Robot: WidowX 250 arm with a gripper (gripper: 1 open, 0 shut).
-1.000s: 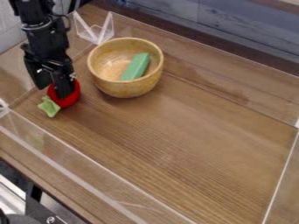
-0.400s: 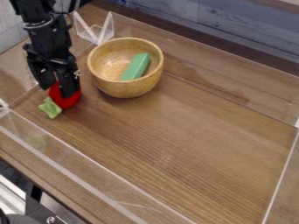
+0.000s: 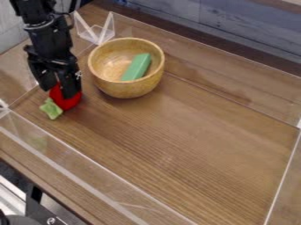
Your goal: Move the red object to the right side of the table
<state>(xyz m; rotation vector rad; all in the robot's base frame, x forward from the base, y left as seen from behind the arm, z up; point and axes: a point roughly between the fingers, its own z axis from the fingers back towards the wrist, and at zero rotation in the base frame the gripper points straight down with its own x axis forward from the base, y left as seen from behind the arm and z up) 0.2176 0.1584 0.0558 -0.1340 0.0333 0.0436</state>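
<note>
Gripper (image 3: 59, 88) has edged nearer the bowl (image 3: 126, 90); jaws spread wide, apparently nothing clamped | toy strawberry (image 3: 70, 102): on the tabletop (image 3: 188, 132), lower left of bowl | straddle its red body squarely, close gently; lift before travelling right, skirting bowl

A wooden bowl (image 3: 99, 83), round and tan, sits upright in the far left part of the scene. Inside it, toward its right side, lies a green block (image 3: 135, 68), long and narrow, slanting from the near left up to the far right. Just beyond the bowl, at its far left, a clear plastic piece (image 3: 98, 33) catches the light. Grey-blue planks (image 3: 235, 25) run along the far side.
</note>
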